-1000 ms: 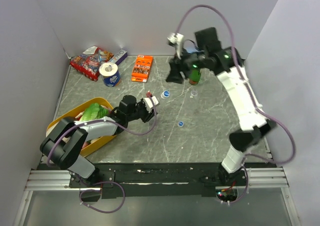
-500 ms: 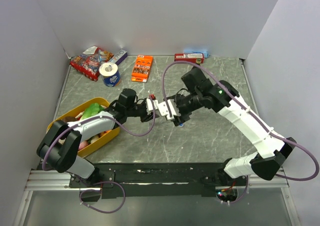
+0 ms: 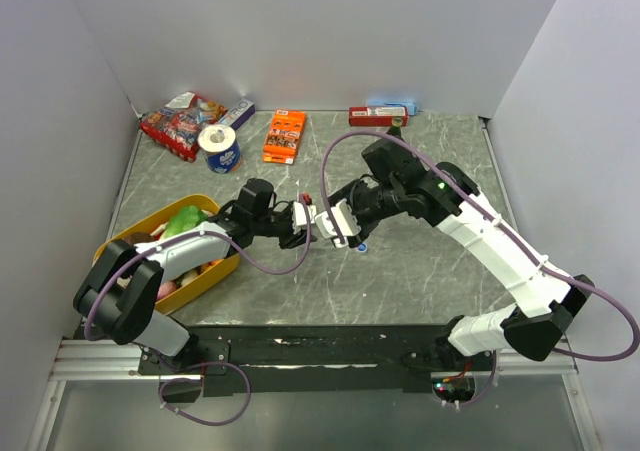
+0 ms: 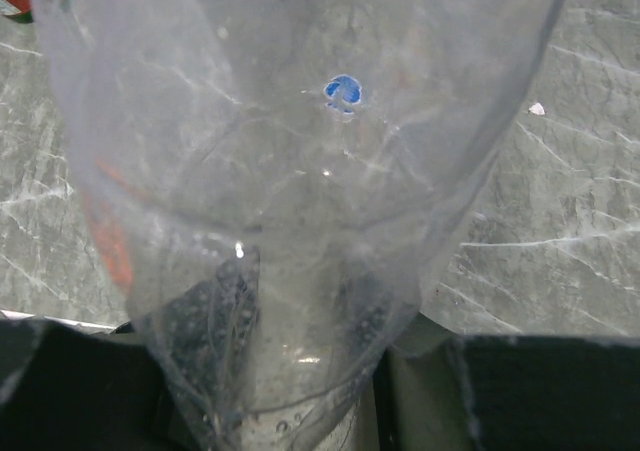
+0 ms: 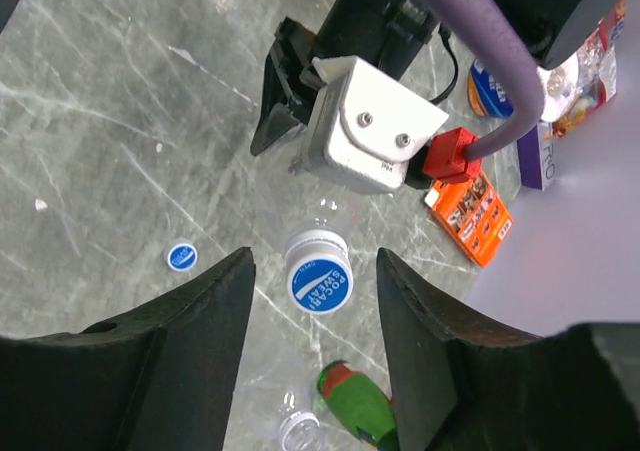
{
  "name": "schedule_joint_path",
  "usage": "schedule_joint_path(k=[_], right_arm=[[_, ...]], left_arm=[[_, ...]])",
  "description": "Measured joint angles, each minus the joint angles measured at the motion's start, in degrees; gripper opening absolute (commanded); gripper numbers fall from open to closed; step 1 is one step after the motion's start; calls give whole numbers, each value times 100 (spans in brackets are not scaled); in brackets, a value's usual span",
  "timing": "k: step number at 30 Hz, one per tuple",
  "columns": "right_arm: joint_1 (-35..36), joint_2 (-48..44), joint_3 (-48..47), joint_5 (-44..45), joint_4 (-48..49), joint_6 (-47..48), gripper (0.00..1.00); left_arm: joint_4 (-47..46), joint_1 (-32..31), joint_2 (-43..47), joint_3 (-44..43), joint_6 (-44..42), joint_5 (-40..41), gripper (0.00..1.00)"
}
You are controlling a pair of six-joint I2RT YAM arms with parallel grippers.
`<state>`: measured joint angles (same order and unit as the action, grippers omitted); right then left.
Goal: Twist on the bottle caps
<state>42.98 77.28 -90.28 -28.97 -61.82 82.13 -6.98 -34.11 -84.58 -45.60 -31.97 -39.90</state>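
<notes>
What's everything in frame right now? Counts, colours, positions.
clear bottle: 2, transparent; one in the left gripper, one uncapped beside the green bottle
blue cap: 2, blue with white mark; one loose on the table, one atop a white neck, centred in the right wrist view
green bottle: 1, green, bottom of the right wrist view
orange box: 1, orange, back centre
snack packet: 1, red, back left corner
roll: 1, blue and white, beside the packet
small box: 1, white and blue, back
flat pack: 1, red, back wall
basket: 1, yellow, left edge, filled
table: grey marble
left gripper: shut on clear bottle
right gripper: open, around the capped top of the held bottle
</notes>
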Motion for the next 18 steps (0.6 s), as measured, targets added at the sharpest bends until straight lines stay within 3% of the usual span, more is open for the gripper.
schedule_joint_path(k=[8,18], right_arm=[[0,83,0,236,-105,155,55],[0,151,20,479,-76,138,43]], left_arm=[[0,0,0,0,-26,-39,1],[0,0,4,0,-33,-83,1]])
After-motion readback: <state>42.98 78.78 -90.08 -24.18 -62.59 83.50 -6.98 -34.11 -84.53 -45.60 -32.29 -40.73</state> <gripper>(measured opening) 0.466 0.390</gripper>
